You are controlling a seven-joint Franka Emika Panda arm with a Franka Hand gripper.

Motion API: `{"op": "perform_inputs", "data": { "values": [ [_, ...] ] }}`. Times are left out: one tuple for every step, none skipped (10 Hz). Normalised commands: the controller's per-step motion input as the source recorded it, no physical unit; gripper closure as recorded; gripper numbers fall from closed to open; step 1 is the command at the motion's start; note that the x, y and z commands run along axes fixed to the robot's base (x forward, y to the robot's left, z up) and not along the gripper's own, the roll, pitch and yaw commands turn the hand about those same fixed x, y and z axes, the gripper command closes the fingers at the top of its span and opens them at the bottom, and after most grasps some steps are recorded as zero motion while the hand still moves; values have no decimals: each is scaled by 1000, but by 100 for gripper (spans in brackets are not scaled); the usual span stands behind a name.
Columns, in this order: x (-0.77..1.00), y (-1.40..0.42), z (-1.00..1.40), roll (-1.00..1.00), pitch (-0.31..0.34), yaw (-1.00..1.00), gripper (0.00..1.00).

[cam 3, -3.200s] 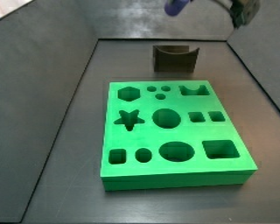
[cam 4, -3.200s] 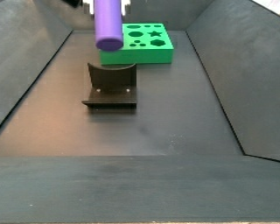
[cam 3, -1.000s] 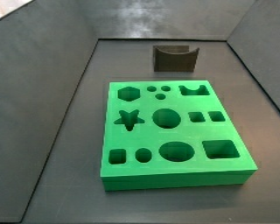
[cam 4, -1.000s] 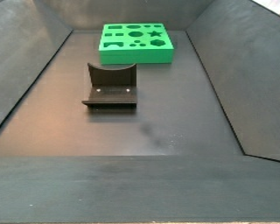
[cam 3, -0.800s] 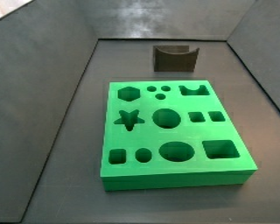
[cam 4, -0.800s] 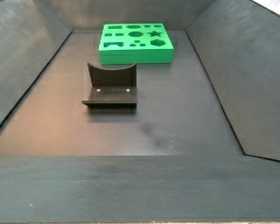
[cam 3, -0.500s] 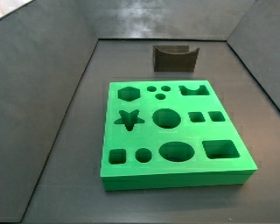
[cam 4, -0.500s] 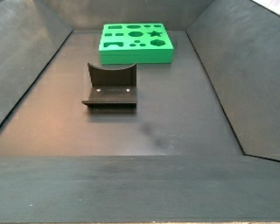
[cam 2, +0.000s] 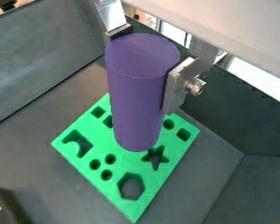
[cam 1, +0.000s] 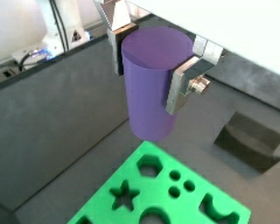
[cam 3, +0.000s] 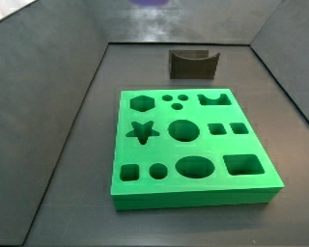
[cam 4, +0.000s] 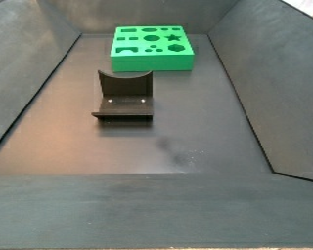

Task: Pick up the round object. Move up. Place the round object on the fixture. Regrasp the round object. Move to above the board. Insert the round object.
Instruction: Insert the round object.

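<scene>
Dark matte grey floor (cam 4: 186, 127), boxed in by sloped grey walls (cam 3: 42, 77) on all sides; a faint pale smudge on the floor shows in a side view. Beyond the enclosure, in a wrist view, a bright cluttered background with cables (cam 1: 38, 52), too blurred to name. The board (cam 3: 189, 143), bright green with star, hexagon, round, square and oval cut-outs, lies flat on the floor. The fixture (cam 3: 193, 65), dark, with a curved notch in its top edge, stands at 12 o'clock from the board in that side view, apart from it; in the opposite side view it stands on its base plate (cam 4: 122, 98), with the board (cam 4: 152, 47) behind it at about 1 o'clock. The claw (cam 1: 154, 63) hangs high above the floor, out of both side views except for a faint purple blur at the top edge (cam 3: 150, 3). In both wrist views its silver fingers (cam 2: 180, 80) press against the sides of the round object (cam 2: 140, 87), a matte purple cylinder held upright, lengthwise down from the claw. Claw is clamped on the round object near its upper end. Below the cylinder in both wrist views lies the board (cam 1: 166, 188); fixture (cam 1: 250, 140) is off to the side on the floor.
</scene>
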Motion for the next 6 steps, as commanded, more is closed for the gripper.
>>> {"op": "perform_inputs", "data": {
  "values": [
    [226, -480, -406, 59, -91, 0, 100],
    [303, -426, -477, 53, -100, 0, 100],
    [314, -360, -577, 47, -139, 0, 100],
    [349, -286, -646, 51, -156, 0, 100],
    [346, -214, -706, 96, -133, 0, 100],
    [369, -157, -717, 123, -91, 34, 100]
  ]
}}
